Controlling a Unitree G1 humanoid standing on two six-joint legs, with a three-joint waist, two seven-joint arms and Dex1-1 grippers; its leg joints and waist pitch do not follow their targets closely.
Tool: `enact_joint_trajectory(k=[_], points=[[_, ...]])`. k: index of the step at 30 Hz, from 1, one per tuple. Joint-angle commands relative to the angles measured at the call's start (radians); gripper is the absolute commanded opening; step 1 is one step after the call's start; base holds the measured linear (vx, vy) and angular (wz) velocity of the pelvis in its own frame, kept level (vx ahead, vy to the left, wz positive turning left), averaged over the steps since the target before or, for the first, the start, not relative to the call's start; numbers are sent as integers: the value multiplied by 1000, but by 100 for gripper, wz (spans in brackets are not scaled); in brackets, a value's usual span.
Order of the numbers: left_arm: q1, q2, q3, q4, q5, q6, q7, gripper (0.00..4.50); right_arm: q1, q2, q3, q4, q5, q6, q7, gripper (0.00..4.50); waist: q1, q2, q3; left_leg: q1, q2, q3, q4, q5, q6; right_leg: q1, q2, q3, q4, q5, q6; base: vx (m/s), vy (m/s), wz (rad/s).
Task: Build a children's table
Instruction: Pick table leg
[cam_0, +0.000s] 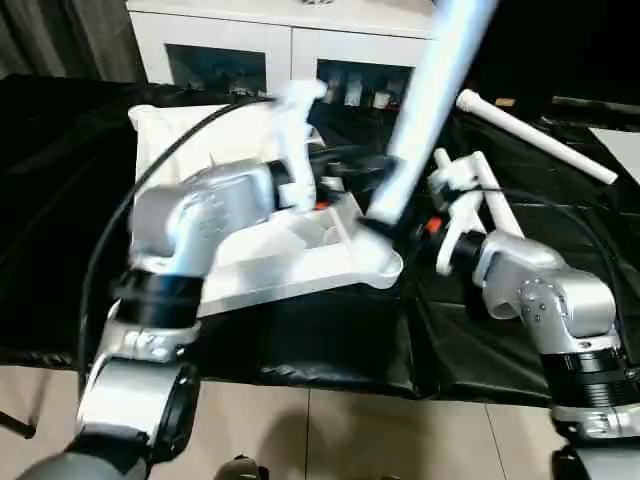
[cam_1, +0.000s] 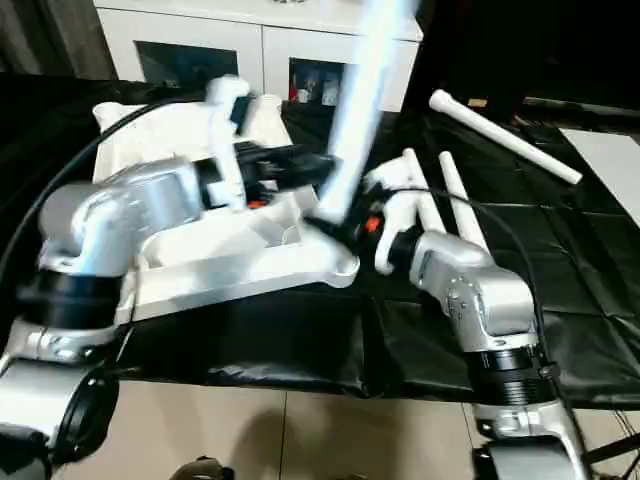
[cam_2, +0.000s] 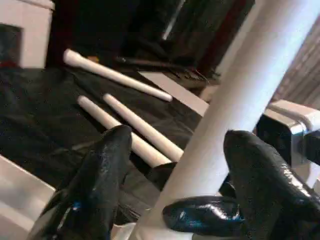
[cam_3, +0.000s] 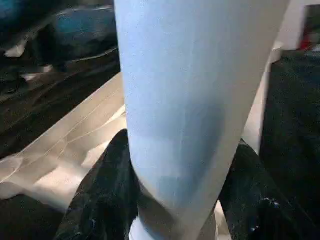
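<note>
The white plastic rectangular tabletop (cam_0: 300, 255) lies ribbed side up on the black sheet-covered bench (cam_0: 330, 340). At its near corner a round tapering white plastic leg (cam_0: 425, 100) rises steeply, tilted away from the top. The right gripper (cam_3: 175, 200) clamps that leg low down, a black finger on either side. The left gripper (cam_2: 172, 175) brackets the same leg with its fingers (cam_2: 95, 175) parted, one clear of the plastic. Three loose white legs (cam_0: 535, 135) lie beyond the corner, and a white glass-fronted cabinet (cam_0: 290, 45) stands behind the top.
</note>
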Motion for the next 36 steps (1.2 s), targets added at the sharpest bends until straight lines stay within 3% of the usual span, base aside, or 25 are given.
enact_joint_trajectory(k=[1,2,4,6,7,9,10,13,15,20,22,23,25,27,29,36], points=[[7,4,-20,1,54,-83,17,345,1,7,-34,9,-20,-32,-47,184,-5,7,-81,22,55,-22,-83,-151,-27,52,-68,42,-65,-153,-211,0,0,0],[14,11,-34,1,82,-126,18,345,0,11,-40,13,-29,-46,-67,184,-2,12,-82,23,55,-23,-83,-154,-30,52,-69,42,-66,-158,-206,0,0,0],[39,57,-106,30,219,-271,63,345,-3,10,-59,36,-66,-90,-121,184,-1,13,-83,25,57,-26,-86,-168,-40,52,-69,42,-68,-168,-176,0,0,0],[83,139,-225,46,347,-396,29,345,5,-14,-40,58,-140,-167,-152,184,-2,13,-82,24,56,-27,-88,-170,-45,51,-67,43,-68,-175,-159,0,0,0],[113,199,-308,45,409,-450,-24,345,19,-40,-10,61,-183,-232,-131,184,0,13,-83,26,56,-27,-88,-171,-54,48,-69,43,-69,-194,-130,0,0,0],[166,261,-407,57,448,-515,-161,345,48,-59,-12,41,-153,-177,-85,184,-5,14,-83,26,54,-22,-88,-155,-50,48,-66,46,-62,-169,-138,0,0,0],[166,261,-407,57,448,-515,-161,345,48,-59,-12,41,-153,-177,-85,184,-7,13,-82,26,53,-21,-87,-151,-46,47,-64,46,-62,-159,-144,0,0,0],[199,223,-406,102,403,-516,-260,345,72,-67,-21,30,-115,-139,-52,184,-3,13,-83,29,57,-17,-86,-155,-34,46,-69,45,-57,-110,-211,0,0,0],[190,202,-431,191,433,-576,-262,345,82,-68,-17,32,-110,-137,-46,184,-4,9,-81,24,57,-18,-89,-175,-33,50,-71,44,-58,-123,-222,0,0,0],[152,158,-445,351,457,-629,-245,345,92,-64,-16,30,-109,-147,-44,184,-9,8,-78,27,54,-21,-90,-228,-40,49,-75,46,-75,-241,-181,0,0,0],[141,151,-442,385,463,-637,-258,345,96,-60,-15,22,-110,-143,-43,184,-11,8,-80,26,58,-23,-91,-222,-41,49,-77,46,-72,-227,-187,0,0,0],[134,148,-442,409,478,-636,-271,345,102,-57,-16,12,-110,-137,-40,184,-12,17,-80,27,58,-24,-91,-224,-42,47,-77,46,-70,-221,-193,0,0,0],[131,147,-442,417,485,-635,-272,345,104,-57,-16,8,-109,-135,-39,184,-15,11,-80,27,58,-23,-91,-222,-36,48,-75,46,-71,-206,-196,0,0,0],[118,146,-447,469,500,-605,-271,319,110,-56,-15,2,-110,-134,-42,184,-17,13,-80,26,58,-23,-90,-217,-33,49,-76,45,-69,-188,-209,0,0,0],[107,142,-437,509,508,-640,-261,308,114,-58,-13,-3,-106,-134,-45,184,-19,16,-82,26,57,-23,-89,-212,-30,50,-74,44,-67,-165,-215,0,0,0],[112,158,-412,491,471,-601,-362,270,118,-64,-11,-5,-109,-135,-36,184,-19,15,-81,27,59,-21,-89,-203,-19,51,-77,45,-64,-150,-243,0,0,0]])
